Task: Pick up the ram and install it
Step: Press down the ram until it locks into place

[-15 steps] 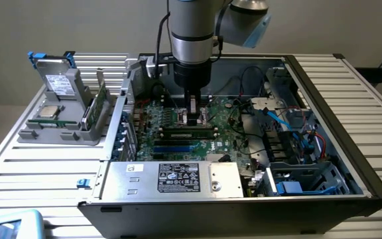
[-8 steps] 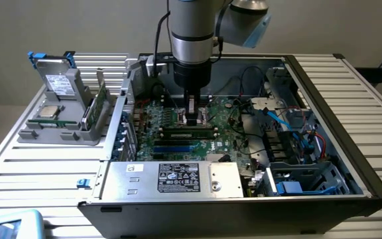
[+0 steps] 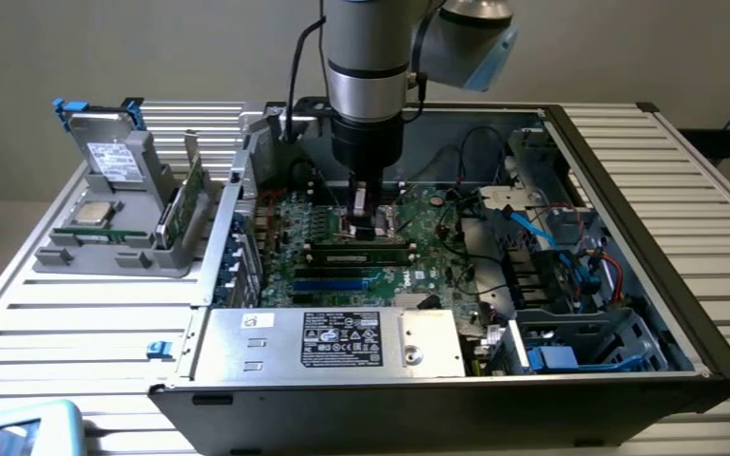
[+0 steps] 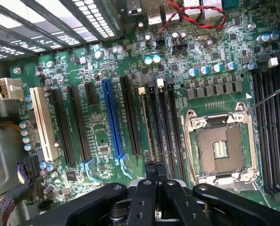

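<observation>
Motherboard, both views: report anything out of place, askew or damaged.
Nothing looks damaged or askew. One oddity: the CPU socket on the motherboard sits empty, while the shut gripper hovers above the board.

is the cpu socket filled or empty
Empty: the wrist view shows the cpu socket with bare contacts inside its metal frame and no chip seated.

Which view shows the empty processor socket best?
The wrist view: the socket lies open and unobstructed, seen from above. In the exterior view the gripper stands in front of that area.
</observation>
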`<state>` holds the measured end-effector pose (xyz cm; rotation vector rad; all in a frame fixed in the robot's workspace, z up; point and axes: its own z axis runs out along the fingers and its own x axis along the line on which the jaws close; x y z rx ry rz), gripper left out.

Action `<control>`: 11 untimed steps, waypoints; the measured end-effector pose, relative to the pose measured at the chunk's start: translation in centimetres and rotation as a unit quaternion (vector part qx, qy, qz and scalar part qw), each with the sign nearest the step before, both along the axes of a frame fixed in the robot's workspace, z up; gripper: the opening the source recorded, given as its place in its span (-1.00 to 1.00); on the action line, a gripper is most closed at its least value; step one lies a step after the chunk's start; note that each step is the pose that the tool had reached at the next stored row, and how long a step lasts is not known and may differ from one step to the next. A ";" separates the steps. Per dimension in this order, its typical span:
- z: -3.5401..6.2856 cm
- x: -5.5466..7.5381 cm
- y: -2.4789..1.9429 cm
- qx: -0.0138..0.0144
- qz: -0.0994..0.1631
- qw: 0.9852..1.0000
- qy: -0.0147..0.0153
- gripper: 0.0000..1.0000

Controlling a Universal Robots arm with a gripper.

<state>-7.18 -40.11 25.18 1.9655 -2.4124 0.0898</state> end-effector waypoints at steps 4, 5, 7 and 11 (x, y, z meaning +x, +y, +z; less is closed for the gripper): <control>0.00 0.0 0.00 0.000 -0.031 1.000 0.000 -0.79; 0.00 0.0 0.00 0.000 -0.039 0.999 0.000 -0.79; 0.00 0.0 0.00 0.000 -0.055 0.998 0.000 -0.79; 0.00 0.0 0.00 0.000 -0.086 0.996 0.000 -0.79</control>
